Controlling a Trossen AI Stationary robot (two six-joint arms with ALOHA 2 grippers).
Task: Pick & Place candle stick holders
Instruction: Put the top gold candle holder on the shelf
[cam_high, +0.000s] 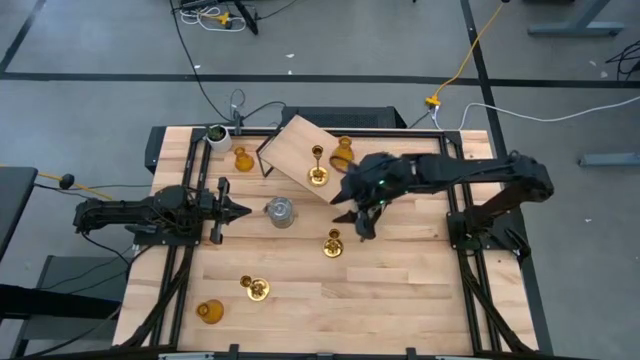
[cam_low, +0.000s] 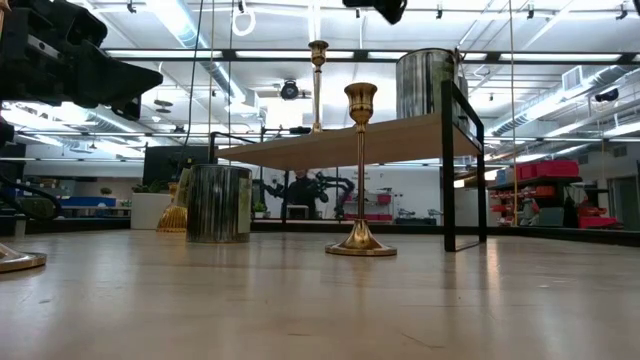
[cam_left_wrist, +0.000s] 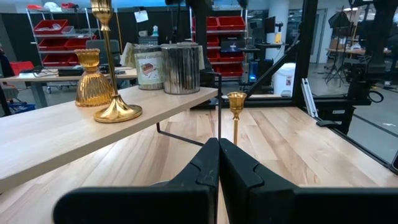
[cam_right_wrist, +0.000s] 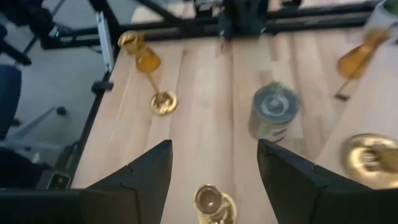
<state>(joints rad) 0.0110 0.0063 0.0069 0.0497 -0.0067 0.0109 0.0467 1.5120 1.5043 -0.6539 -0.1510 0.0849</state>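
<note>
Pale wooden worktop (cam_high: 400, 270) with a small raised wooden shelf on a black frame (cam_high: 292, 148) near the back edge, turned at an angle. On that shelf: one slim shiny brass stick with a round base (cam_high: 318, 174), a squat amber-orange glass holder (cam_high: 343, 152) right beside it, plus a silver-grey metal cylinder (cam_left_wrist: 181, 67) showing in the left wrist view.

Down on the worktop: another silver-grey metal cylinder (cam_high: 280, 212) just in front of the shelf, a second brass stick (cam_high: 334, 244) upright around the middle, a third brass stick (cam_high: 255, 288) standing upright towards the front left corner, an amber glass holder (cam_high: 209, 311) close to the front left corner, and one more amber glass holder (cam_high: 242, 159) near the back edge, next to a small white pot with a green plant (cam_high: 216, 134).

Right gripper (cam_high: 362, 226) hanging above the middle brass stick, fingers spread apart with nothing between them, candle cup right below in the wrist view. Left gripper (cam_high: 243, 211) parked by the left edge, fingers pressed together, tips pointing at the worktop cylinder, not touching it.
</note>
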